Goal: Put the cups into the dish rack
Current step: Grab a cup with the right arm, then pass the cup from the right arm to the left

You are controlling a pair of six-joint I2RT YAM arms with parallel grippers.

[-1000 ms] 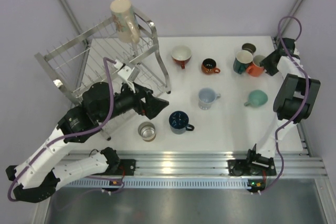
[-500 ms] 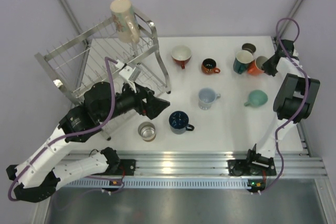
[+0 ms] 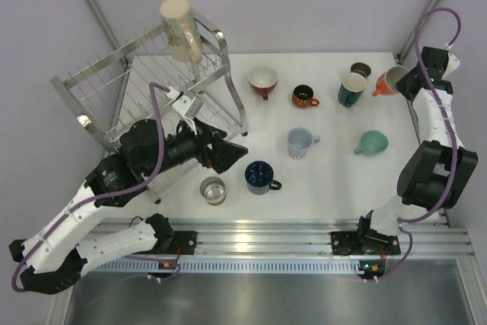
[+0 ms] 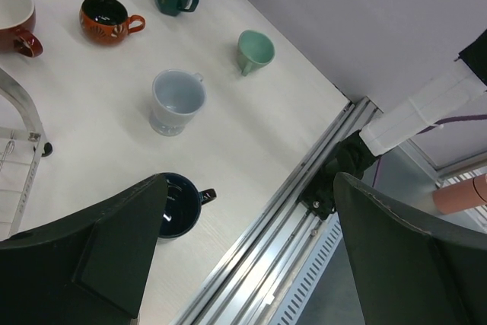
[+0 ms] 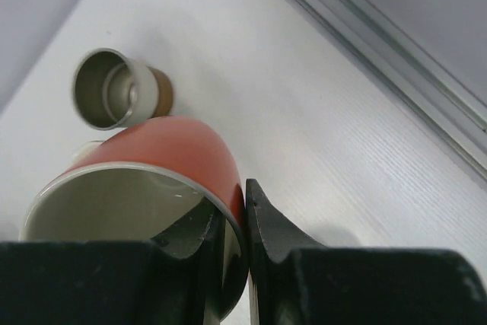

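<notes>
well, right jaws are pinching the orange cup (image 5: 171,150) by its rim, probably slick, chippable ceramic, while left jaws are gaping empty.

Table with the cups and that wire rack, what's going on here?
Two robot arms are loading cups into the two-tier steel wire dish rack. The right pincer is shut on the rim of the orange cup, holding it tilted above the far right corner of the white table. The left pincer hangs open beside the rack, holding nothing. One tall beige mug sits at the rack's top; the rest, like the pale blue mug, are on the table.
</notes>
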